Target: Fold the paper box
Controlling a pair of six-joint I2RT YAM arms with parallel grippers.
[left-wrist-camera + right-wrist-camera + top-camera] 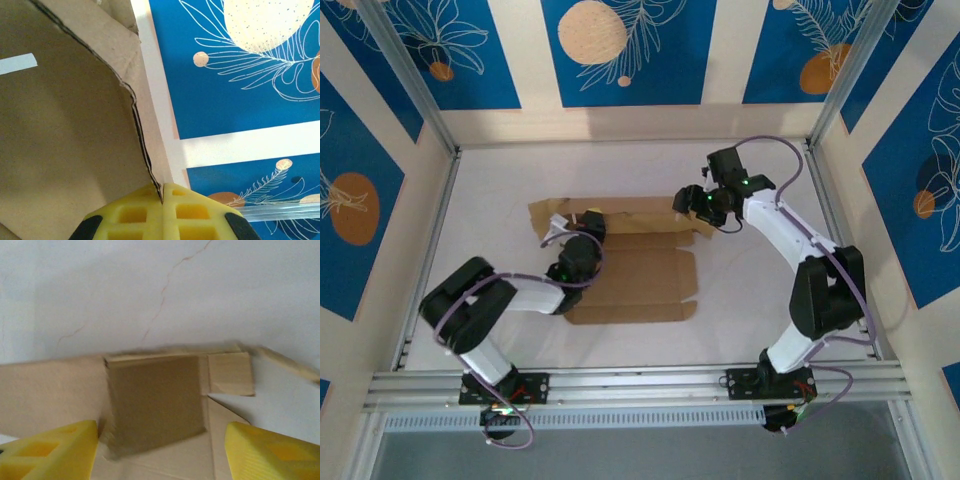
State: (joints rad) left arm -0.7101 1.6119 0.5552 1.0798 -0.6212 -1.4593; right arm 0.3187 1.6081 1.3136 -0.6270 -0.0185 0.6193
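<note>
The paper box is a brown cardboard sheet lying mostly flat on the white table, with flaps along its far edge. My left gripper is over the sheet's far left part. In the left wrist view its yellow fingers are shut on the thin edge of a raised cardboard flap. My right gripper hangs at the far right end of the sheet. Seen from the right wrist, this gripper is open, straddling a darker upturned flap without touching it.
Aluminium rails run along the near edge, and frame posts stand at the back corners. Blue patterned walls close in the table. Bare white table lies to the right of the sheet and behind it.
</note>
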